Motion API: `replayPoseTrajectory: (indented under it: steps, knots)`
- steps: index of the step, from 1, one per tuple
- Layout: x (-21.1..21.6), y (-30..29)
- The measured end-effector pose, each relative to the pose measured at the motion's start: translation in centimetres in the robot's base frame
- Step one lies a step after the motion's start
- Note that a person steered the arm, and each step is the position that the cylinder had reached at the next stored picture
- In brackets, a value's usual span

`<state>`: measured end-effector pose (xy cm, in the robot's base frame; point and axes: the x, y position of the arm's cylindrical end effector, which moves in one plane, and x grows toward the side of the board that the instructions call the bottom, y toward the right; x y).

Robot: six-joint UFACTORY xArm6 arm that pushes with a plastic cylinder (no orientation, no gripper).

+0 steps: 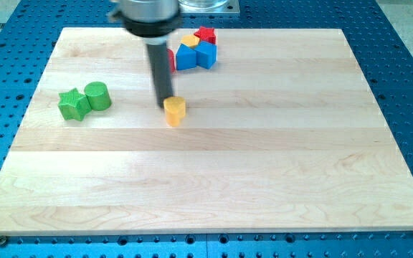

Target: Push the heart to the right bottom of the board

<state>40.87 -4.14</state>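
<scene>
A yellow heart block lies on the wooden board, left of centre in its upper half. My tip stands just at the heart's upper left edge, touching it or nearly so. The dark rod rises from there to the view's top.
A green star block and a green cylinder sit together at the view's left. At the top centre is a cluster: two blue blocks, a yellow block, a red star and a red block partly behind the rod.
</scene>
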Motion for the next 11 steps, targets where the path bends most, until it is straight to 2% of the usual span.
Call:
replayPoseTrajectory:
  steps: [1, 3, 4, 5, 7, 8, 9, 11]
  knots:
    - [4.4, 8.2]
    - [2.1, 0.2]
    - [6.4, 3.3]
    - [8.2, 15.1]
    - [9.4, 20.0]
    - [10.5, 21.5]
    - [9.5, 20.5]
    - [11.4, 17.4]
